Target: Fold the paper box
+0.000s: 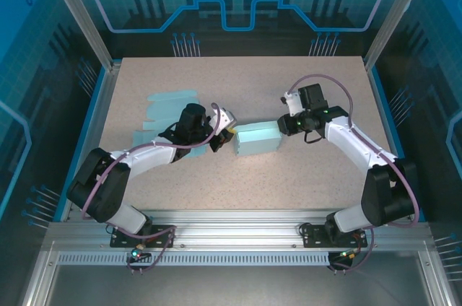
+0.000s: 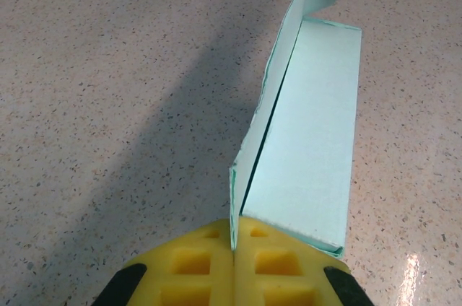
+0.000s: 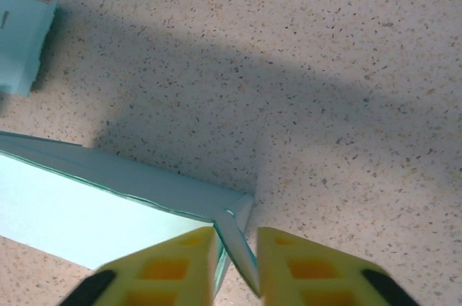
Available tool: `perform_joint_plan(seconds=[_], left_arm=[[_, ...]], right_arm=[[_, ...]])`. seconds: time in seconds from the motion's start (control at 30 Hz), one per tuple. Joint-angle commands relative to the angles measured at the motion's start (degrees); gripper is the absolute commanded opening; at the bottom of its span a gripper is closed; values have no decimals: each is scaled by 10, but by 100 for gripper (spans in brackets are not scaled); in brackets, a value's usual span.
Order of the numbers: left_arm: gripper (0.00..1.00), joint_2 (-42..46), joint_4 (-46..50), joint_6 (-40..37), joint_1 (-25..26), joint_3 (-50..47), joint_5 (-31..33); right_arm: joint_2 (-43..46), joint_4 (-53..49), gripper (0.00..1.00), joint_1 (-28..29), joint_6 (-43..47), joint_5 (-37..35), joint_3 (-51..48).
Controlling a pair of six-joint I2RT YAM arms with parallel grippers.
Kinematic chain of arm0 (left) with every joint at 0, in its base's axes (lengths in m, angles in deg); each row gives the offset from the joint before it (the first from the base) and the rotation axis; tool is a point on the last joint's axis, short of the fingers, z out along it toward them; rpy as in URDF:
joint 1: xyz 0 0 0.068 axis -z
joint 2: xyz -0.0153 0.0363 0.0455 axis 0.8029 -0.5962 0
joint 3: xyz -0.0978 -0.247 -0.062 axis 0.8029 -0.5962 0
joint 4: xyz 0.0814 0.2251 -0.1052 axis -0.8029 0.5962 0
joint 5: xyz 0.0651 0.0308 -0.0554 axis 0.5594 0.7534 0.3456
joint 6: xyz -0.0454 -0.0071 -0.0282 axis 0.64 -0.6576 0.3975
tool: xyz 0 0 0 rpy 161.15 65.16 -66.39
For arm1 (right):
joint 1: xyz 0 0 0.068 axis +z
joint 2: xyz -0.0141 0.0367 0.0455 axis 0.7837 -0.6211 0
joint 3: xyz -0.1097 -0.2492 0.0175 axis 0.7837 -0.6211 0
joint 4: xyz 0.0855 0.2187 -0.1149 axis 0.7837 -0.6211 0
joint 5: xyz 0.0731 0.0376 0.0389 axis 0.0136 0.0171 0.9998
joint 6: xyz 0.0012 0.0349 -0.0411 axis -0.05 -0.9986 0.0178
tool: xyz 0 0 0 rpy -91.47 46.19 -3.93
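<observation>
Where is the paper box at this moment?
In the top view the paper box lies at the middle of the table, with the left gripper pinching its left end and the right gripper at its right end.

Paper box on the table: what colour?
Plain pale turquoise paper box, unprinted; left wrist view shows it best.

paper box (image 1: pixel 257 138): pale mint green
table (image 1: pixel 216 79): beige, finely dark-speckled
finger pads (image 2: pixel 191 263): bright yellow
flat sheets (image 1: pixel 170 107) left of box: mint

Paper box (image 2: pixel 310 140) is matt, smooth card; worktop (image 2: pixel 108 104) speckled, stone-like, faintly glossy; yellow foam pads (image 2: pixel 195 266) on left gripper (image 2: pixel 233 248).
</observation>
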State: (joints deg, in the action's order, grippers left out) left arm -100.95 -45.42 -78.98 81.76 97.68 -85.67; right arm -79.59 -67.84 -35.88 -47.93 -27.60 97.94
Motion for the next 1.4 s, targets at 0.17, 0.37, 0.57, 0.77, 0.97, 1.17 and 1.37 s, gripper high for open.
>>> perform_joint_plan(seconds=[0.17,0.37,0.57,0.77,0.97,1.17,1.37], left_arm=[[0,-12,1,2,4,11,25],[0,-15,-19,31,16,8,69],[0,-27,-29,36,26,6,79],[0,-28,-43,37,25,0,80],[0,-28,-47,36,26,-1,82],[0,-29,-50,36,26,-4,86],[0,-31,-52,45,26,-4,88]], right_arm=[[5,-10,15,14,-41,-2,34],[7,-4,5,51,-89,-54,24],[0,-8,14,80,-97,-100,21],[2,-12,15,82,-92,-116,23],[-7,-15,18,81,-89,-123,22],[-7,-14,17,82,-87,-126,19],[-8,-12,0,85,-87,-128,17]])
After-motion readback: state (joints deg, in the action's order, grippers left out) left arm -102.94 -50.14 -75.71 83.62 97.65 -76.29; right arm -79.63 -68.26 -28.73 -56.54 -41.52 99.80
